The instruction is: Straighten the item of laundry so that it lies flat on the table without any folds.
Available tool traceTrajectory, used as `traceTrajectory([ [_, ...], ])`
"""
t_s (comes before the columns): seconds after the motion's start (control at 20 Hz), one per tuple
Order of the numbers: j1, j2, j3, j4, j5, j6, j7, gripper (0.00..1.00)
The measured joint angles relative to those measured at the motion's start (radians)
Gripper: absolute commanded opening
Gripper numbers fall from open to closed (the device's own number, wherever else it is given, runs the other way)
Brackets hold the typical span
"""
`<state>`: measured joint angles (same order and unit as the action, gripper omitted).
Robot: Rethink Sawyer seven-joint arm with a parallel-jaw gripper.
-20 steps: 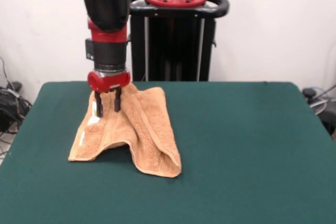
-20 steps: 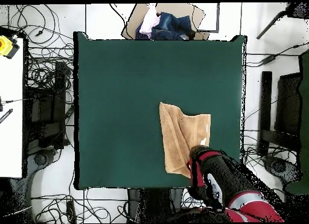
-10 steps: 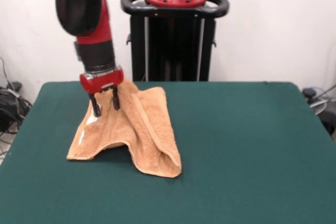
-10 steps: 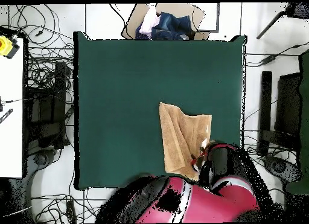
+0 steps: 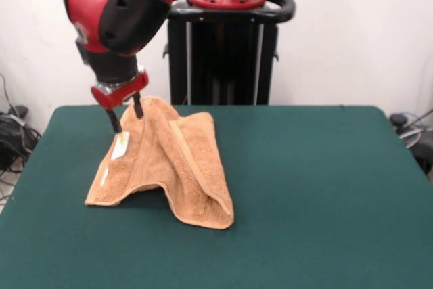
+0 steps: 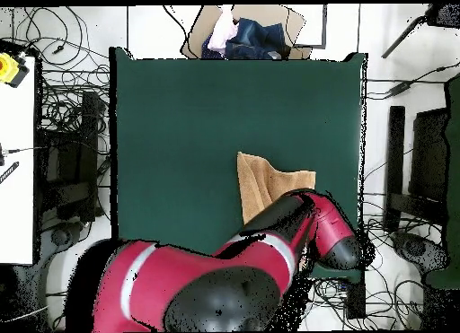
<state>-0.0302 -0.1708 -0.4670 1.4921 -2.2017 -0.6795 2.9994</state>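
Note:
The orange-tan towel (image 5: 169, 160) lies bunched on the green table (image 5: 325, 187), left of centre. It rises in a hump with a raised fold running toward the near side, and its white tag (image 5: 120, 145) shows on its left part. My gripper (image 5: 127, 121) hangs tilted just over the towel's far left top edge. Its two dark fingers (image 5: 116, 123) are apart with nothing held between them. In the overhead view the arm (image 6: 269, 258) covers the gripper and most of the towel (image 6: 265, 179); only the towel's upper part shows on the table (image 6: 180, 141).
The black pedestal (image 5: 226, 45) stands behind the table's far edge. In the overhead view a cardboard box of clothes (image 6: 252, 31) lies beyond the table's top edge. Cables cover the floor around it, and a white bench (image 6: 16, 168) stands at the left.
The arm has swung left in the front view and tilted over. The gripper rose slightly from straddling the towel's top edge. The towel has hardly shifted.

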Motion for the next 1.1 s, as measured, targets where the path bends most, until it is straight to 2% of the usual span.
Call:
traceTrajectory([
  [0.1,0.03,0.004,-0.053,0.0,0.0,0.0,0.04,1.0],
  [0.45,0.048,0.001,-0.164,0.0,0.001,-0.001,0.049,1.0],
  [0.8,0.055,0.005,-0.208,0.014,0.014,-0.001,0.049,1.0],
  [1.0,0.055,0.005,-0.208,0.048,0.071,-0.001,0.049,1.0],
  [1.1,0.046,0.006,-0.206,0.086,0.144,0.0,0.049,1.0],
])
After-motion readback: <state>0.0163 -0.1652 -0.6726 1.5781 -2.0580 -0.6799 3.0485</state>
